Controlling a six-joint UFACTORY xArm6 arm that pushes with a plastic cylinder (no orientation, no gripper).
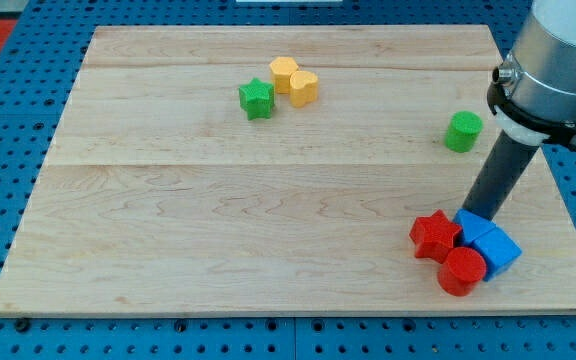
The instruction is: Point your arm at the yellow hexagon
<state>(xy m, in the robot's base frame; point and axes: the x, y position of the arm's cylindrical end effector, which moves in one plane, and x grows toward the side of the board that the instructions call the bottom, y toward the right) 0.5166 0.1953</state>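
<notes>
Wooden tabletop [268,230] on a blue pegboard [8,150]. My tip [471,213] sits at the lower right, about 4 o'clock from board centre, at the end of the dark rod [500,175] coming down from the grey arm body [558,60] at the view's right. No gripper on this arm, so no open or closed state to tell. Tip is just at the top edge of a tight cluster: red star [434,236] at 8 o'clock from the tip, blue block [476,226] right under it, touching or nearly so, another blue block [498,250] at 5 o'clock, red cylinder [461,271] at 6 o'clock. Green cylinder [462,131] at 12 o'clock from the tip, apart from it. Yellow hexagon [283,72] is far off at 10 o'clock, near the board's top middle, touching a second yellow block [304,88], rounded, shape unclear. Green star [256,98] just beside them at 8 o'clock from the hexagon. Tip is well apart from the hexagon.
</notes>
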